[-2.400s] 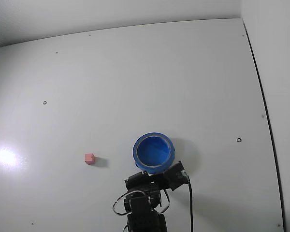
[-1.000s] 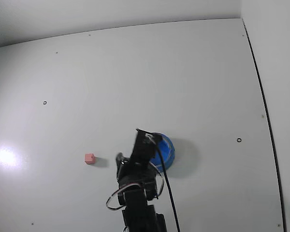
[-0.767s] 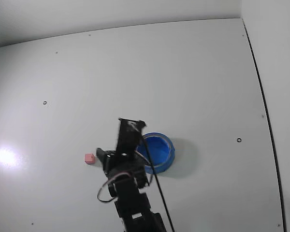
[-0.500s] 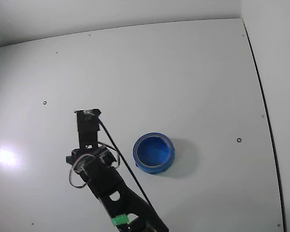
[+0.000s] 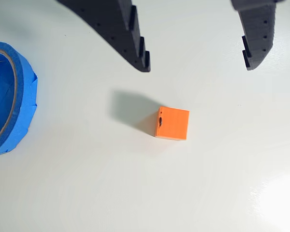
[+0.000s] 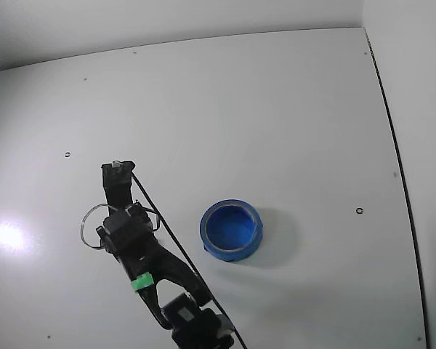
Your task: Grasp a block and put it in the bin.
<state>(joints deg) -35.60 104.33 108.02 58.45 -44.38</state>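
Wrist view: the gripper (image 5: 197,63) is entering from the top edge with its two dark fingers (image 5: 135,46) standing wide apart and gripping nothing. The block (image 5: 172,123), appearing orange here, is lying flat on the white table (image 5: 87,193), below the fingertips and clear of both. Sideways it is sitting under the gap between them, nearer the left finger's tip than the right. Its shadow is falling to its upper left. The bin (image 5: 12,101) is showing as a blue rim cut off by the left edge, well apart from the block and outside the jaws.

Fixed view: the arm (image 6: 142,262) is reaching from the bottom edge up and to the left, its gripper end near the left-centre of the table (image 6: 276,109). The bin (image 6: 231,230) is sitting to the right of the arm, separate from it, its interior appearing empty. The block is not visible here; it is probably lying hidden beneath the arm's head, though this view cannot confirm that. The finger spread cannot be judged from this angle
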